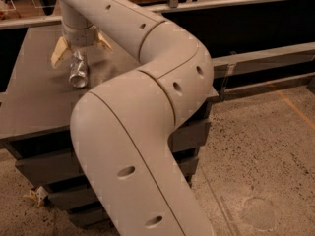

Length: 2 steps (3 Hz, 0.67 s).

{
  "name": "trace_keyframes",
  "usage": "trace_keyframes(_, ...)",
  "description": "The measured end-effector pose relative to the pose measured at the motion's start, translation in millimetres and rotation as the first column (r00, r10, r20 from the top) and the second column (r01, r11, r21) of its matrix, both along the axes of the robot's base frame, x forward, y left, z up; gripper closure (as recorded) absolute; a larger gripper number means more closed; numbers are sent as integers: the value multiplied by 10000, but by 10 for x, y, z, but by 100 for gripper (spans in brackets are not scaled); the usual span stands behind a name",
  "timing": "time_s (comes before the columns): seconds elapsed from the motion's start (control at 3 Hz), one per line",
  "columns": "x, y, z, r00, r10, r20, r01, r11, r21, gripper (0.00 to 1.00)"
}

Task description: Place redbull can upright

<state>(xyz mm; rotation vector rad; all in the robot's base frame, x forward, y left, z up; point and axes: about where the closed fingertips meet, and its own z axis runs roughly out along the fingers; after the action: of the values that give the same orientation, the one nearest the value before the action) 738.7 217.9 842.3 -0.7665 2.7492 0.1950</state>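
Upper left of frame: the slim silver metal redbull can (78, 72) lies on its side on the dark grey flat-topped counter (34, 107), one shiny round end turned toward the camera. The end effector (82, 53) of the large beige jointed arm (147, 107) hangs directly over the can's far end, its two pale fingers (60, 52) splayed to either side and released, with no grip on the can evident. Assessment: the task is at the grasp-approach step and the can is not yet upright. The next move calls for closing squarely on the can body, lifting, rotating it vertical, and setting its base flat.
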Motion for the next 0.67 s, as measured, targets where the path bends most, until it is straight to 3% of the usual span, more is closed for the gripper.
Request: trace_keyframes(0.67, -52, -29, -59, 9999, 19, -165, -19, 10000, 15, 41)
